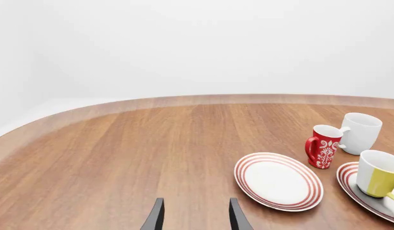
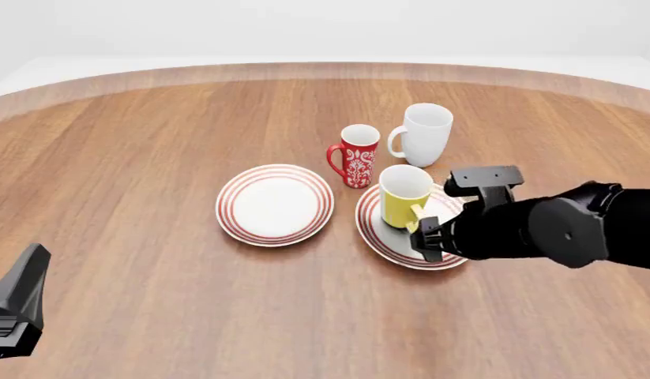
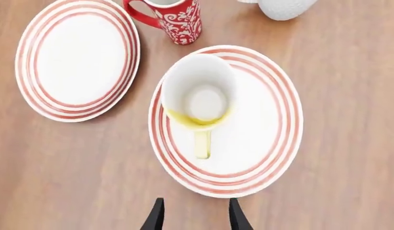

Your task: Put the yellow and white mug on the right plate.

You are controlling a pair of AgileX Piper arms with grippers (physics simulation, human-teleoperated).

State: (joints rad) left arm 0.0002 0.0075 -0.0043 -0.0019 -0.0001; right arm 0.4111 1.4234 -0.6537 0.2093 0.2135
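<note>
The yellow and white mug (image 2: 405,195) stands upright on the right plate (image 2: 383,237), a white plate with red rings. In the right wrist view the mug (image 3: 198,93) sits on the plate's (image 3: 264,120) left half, white inside showing, yellow handle pointing toward my fingers. My right gripper (image 3: 195,218) is open and empty, just behind the handle and above the plate's near rim; it also shows in the front view (image 2: 425,239). My left gripper (image 1: 195,218) is open and empty, far off at the table's near left (image 2: 24,284). The left wrist view shows the mug (image 1: 377,173) on the plate (image 1: 350,179).
The look-alike left plate (image 2: 274,204) lies bare beside the right one. A slim red patterned mug (image 2: 358,155) and a taller white mug (image 2: 424,134) stand just behind the plates. The wooden table's curved far edge (image 2: 325,69) runs across the back.
</note>
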